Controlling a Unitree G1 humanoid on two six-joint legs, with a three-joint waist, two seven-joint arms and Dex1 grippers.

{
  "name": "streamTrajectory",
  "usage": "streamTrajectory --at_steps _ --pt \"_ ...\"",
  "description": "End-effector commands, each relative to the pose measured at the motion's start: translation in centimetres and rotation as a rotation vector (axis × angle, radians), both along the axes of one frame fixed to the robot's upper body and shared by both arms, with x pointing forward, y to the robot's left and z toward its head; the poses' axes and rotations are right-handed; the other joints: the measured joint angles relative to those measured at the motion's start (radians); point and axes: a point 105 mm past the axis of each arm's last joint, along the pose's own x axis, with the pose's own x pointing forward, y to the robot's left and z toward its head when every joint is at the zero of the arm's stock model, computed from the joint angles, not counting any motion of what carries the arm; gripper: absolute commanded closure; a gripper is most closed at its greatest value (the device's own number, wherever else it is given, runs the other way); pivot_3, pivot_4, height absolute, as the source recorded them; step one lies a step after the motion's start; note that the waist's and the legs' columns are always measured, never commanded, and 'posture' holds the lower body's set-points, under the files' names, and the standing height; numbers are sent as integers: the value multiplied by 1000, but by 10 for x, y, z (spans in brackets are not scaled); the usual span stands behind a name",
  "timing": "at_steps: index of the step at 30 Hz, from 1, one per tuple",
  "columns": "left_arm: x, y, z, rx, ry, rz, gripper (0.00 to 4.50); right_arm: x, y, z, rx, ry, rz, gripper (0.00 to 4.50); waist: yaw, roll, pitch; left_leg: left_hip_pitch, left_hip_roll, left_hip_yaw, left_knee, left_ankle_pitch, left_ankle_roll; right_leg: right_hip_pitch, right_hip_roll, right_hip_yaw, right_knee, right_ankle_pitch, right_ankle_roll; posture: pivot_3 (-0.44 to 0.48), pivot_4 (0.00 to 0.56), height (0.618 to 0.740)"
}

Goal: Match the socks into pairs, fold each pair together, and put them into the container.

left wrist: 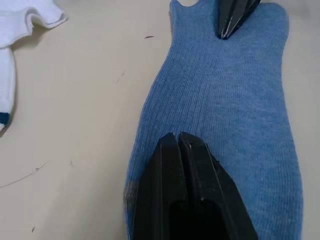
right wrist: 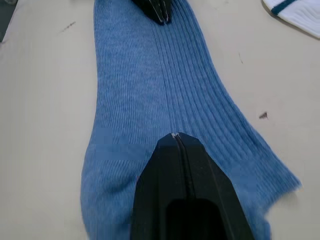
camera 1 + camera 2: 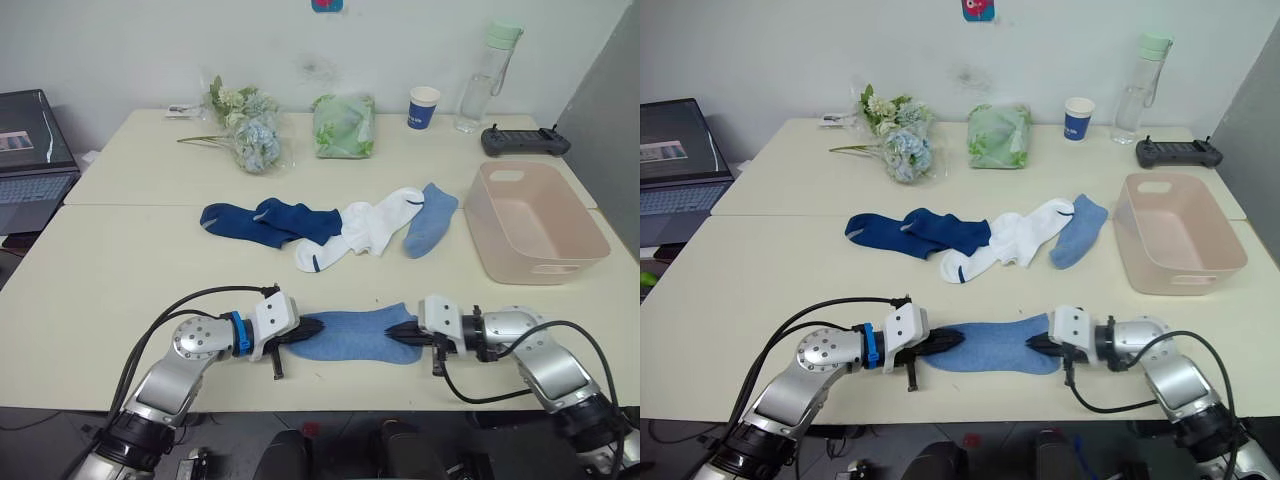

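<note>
End effectors left and right, fingers closed, pin our limp light-blue sock ends; we judge it soft, best pinched at an edge.

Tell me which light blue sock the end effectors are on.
The light blue sock lying flat at the near table edge, between both end effectors. The other light blue sock lies farther back beside the white socks.

Two pale cream tables stand pushed together against a plain white wall; a grey panel stands at right.
</note>
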Motion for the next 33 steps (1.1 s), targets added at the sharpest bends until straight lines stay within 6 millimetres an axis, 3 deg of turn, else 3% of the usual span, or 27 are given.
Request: streamTrajectory --at_steps 1,4,8,14,18,24,30,33 --pt "-5 12 5 -7 11 11 4450 -4 -19 3 -17 0 -30 4500 0 0 0 0 0 0 0 0 0 0 0 0 0 0 0 0 150 740" --pt "-10 13 17 -44 2 -19 4450 -11 -22 10 -48 -65 28 4500 -1 0 0 0 1 0 0 0 0 0 0 0 0 0 0 0 150 740" --pt "-19 10 28 -71 -8 -84 4450 -18 -2 35 65 -79 65 4500 -2 0 0 0 1 0 0 0 0 -1 0 0 0 0 0 0 150 740" --pt "-29 15 11 59 1 -133 4450 -28 13 21 53 1 79 4500 0 0 0 -1 1 -1 0 0 0 -1 0 0 0 0 0 0 150 740" --pt "-23 25 -1 116 5 -85 4450 -28 0 3 -35 13 59 4500 0 0 0 -1 0 0 0 0 0 -1 1 0 -1 0 0 0 150 740" --pt "-29 33 2 100 28 -77 4450 -24 -27 2 -116 -12 36 4500 0 0 0 0 0 0 0 0 0 0 1 0 0 0 0 0 150 740" --pt "-14 35 40 -118 -4 80 4450 -8 -37 49 107 -60 -171 4500 2 0 1 -1 1 0 0 0 0 -1 0 0 0 0 0 0 150 740" --pt "13 67 54 -230 -61 349 3854 9 -63 59 149 -137 -372 3869 3 0 0 -1 1 -1 0 0 0 0 0 0 0 0 0 0 150 740"
